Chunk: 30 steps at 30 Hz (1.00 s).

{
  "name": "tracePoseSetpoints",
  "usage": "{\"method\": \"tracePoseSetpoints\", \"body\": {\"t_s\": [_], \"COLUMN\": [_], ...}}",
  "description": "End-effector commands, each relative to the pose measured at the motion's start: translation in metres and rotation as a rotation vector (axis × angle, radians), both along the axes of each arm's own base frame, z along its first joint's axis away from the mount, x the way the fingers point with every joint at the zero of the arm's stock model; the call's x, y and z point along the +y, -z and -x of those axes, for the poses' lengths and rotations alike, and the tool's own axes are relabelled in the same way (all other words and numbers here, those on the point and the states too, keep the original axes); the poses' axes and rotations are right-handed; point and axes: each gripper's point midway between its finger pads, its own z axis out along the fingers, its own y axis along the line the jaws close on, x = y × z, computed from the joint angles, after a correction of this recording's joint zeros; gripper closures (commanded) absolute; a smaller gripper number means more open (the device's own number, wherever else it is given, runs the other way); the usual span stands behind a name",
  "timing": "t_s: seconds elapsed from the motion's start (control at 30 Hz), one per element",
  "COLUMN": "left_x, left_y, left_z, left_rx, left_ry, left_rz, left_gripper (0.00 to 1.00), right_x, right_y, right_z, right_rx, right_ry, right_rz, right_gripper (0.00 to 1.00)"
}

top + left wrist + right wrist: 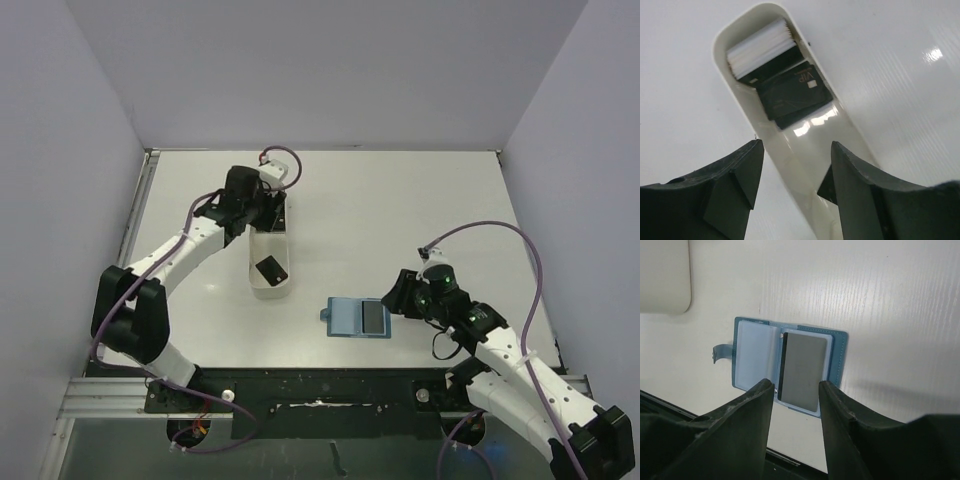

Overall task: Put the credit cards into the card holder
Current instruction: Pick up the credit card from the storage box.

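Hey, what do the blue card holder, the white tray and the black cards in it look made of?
The card holder looks like matte teal faux leather, judging by its dull, soft-edged border, with clear plastic sleeves inside. The tray seems glossy moulded plastic, perhaps glazed ceramic: it mirrors the lights. The black cards look like thin satin plastic with pale print.

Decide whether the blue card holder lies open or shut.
Open: the card holder shows both panels spread flat, a card lying on one.

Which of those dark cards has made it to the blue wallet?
The lone card lying on the open wallet's panel farthest from its tab; the other cards lie in the white tray.
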Motion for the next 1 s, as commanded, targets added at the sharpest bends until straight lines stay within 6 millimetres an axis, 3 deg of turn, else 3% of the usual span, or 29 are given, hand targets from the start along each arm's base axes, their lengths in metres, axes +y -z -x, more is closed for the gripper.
{"method": "tracePoseSetpoints", "body": {"t_s": [0.0,0.13,0.3,0.5,0.67,0.97], "left_x": [0.016,0.019,0.015,0.028,0.016,0.019], "left_y": [-0.034,-0.034,-0.019,0.006,0.029,0.047], "left_z": [-0.042,-0.06,-0.075,-0.094,-0.103,-0.116], "left_rx": [-0.149,-0.163,-0.166,-0.143,-0.089,-0.093], "left_ry": [0.03,0.138,0.267,0.281,0.336,0.321], "left_rz": [-0.071,-0.169,-0.288,-0.436,-0.435,-0.576], "left_gripper": [0.39,0.36,0.38,0.45,0.5,0.5], "right_x": [0.004,0.005,0.007,0.019,0.024,0.028], "right_y": [-0.026,-0.034,-0.035,-0.036,-0.03,-0.031], "right_z": [-0.014,-0.016,-0.017,-0.018,-0.02,-0.025], "right_rx": [-0.061,-0.076,-0.077,-0.052,-0.028,-0.031], "right_ry": [0.027,0.032,0.038,-0.011,-0.015,-0.05], "right_rz": [-0.012,-0.013,-0.013,0.039,0.047,0.079], "right_gripper": [0.58,0.58,0.58,0.58,0.58,0.57]}}
